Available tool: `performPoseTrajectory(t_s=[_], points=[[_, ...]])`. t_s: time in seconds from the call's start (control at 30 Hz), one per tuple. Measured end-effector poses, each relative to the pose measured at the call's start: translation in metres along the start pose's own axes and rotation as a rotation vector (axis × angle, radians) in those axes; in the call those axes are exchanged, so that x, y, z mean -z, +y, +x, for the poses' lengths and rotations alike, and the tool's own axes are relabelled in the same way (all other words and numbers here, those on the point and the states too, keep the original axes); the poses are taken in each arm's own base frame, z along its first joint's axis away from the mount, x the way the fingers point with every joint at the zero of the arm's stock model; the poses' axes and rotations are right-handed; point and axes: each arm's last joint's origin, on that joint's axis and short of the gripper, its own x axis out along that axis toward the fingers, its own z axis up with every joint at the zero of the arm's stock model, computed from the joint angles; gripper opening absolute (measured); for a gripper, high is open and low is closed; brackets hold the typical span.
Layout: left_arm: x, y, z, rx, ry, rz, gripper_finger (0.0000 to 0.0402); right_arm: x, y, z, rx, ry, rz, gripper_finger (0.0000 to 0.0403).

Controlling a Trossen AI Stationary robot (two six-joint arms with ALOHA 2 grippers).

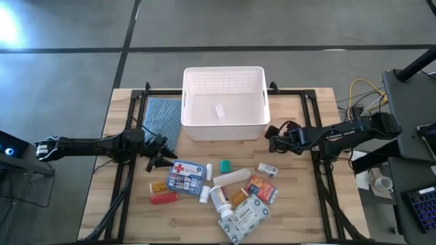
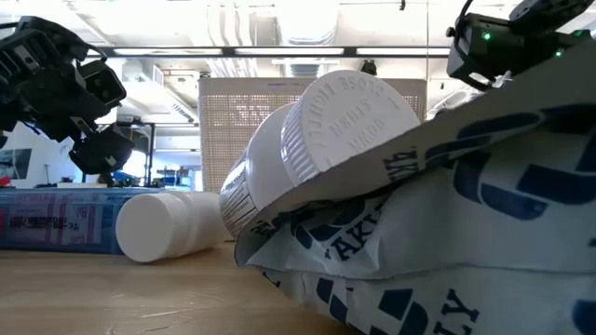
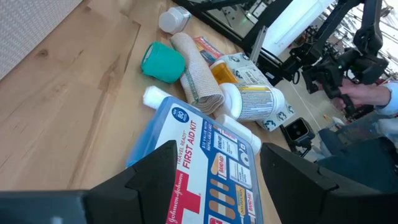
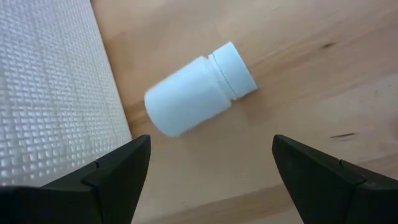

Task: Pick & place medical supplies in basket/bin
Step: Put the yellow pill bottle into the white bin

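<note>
Left end effector (image 1: 161,158) open, low; right end effector (image 1: 274,140) apparently open.

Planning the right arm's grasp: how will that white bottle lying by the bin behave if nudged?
The white bottle lies on its side, so it would probably roll. Smooth plastic, likely slippery and light. The open right pincer hovers above it, beside the bin.

In the low view, a grey-white pack (image 2: 447,233) and a capped pill bottle (image 2: 307,149) fill the foreground, hiding most of the white bin (image 2: 251,107) and the other supplies behind them. The first-aid box (image 2: 51,219) is cut off at that picture's left edge; in the left wrist view its lower end disappears behind the left gripper's fingers (image 3: 152,177). From above, labels on the small boxes (image 1: 262,189) are too small to read, and a small pale item inside the bin (image 1: 219,111) cannot be identified.
</note>
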Motion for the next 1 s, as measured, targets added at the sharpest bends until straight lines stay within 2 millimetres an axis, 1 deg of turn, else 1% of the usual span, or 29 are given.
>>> performPoseTrajectory(t_s=[0.1, 0.13, 0.2, 0.27, 0.37, 0.4, 0.43, 0.6, 0.67, 0.77, 0.83, 0.9, 1.0], points=[[-0.002, 0.001, 0.0, -0.033, -0.035, -0.025, 0.0212, 0.0, 0.0, 0.0, 0.003, 0.005, -0.016, 0.0325], [-0.004, 0.0, 0.0, -0.047, -0.073, -0.056, 0.0212, 0.0, 0.0, 0.0, 0.003, 0.006, -0.018, 0.0325], [-0.009, -0.001, -0.001, -0.065, -0.146, -0.182, 0.0212, 0.0, 0.0, 0.0, 0.002, 0.008, -0.02, 0.0325], [-0.015, -0.002, -0.002, -0.067, -0.241, -0.389, 0.0212, 0.0, 0.001, 0.0, -0.001, 0.01, -0.019, 0.0325], [-0.018, 0.0, -0.003, -0.06, -0.372, -0.828, 0.0212, 0.0, 0.001, -0.001, -0.002, 0.012, -0.022, 0.0325], [-0.019, 0.001, -0.003, -0.075, -0.424, -0.919, 0.0212, 0.001, 0.001, -0.001, -0.001, 0.014, -0.023, 0.0325], [-0.02, 0.003, -0.004, -0.108, -0.485, -0.957, 0.0212, 0.001, 0.001, -0.001, -0.001, 0.015, -0.023, 0.0325], [-0.023, 0.013, -0.01, -0.363, -0.864, -0.955, 0.0212, 0.001, 0.001, -0.001, -0.002, 0.018, -0.032, 0.0325], [-0.025, 0.015, -0.013, -0.391, -0.983, -0.988, 0.0212, 0.001, 0.001, -0.001, -0.002, 0.019, -0.041, 0.0325], [-0.027, 0.011, -0.015, -0.316, -1.005, -1.032, 0.0212, 0.001, 0.001, -0.001, 0.005, 0.037, -0.058, 0.0325], [-0.031, 0.009, -0.016, -0.287, -1.011, -0.979, 0.0212, 0.001, 0.001, -0.001, 0.005, 0.04, -0.076, 0.0325], [-0.04, -0.001, -0.016, -0.226, -0.913, -0.819, 0.0212, 0.001, 0.001, -0.001, 0.004, 0.04, -0.086, 0.0325], [-0.059, -0.025, -0.017, -0.091, -0.67, -0.569, 0.0212, 0.002, 0.001, -0.001, 0.004, 0.041, -0.097, 0.0325]])
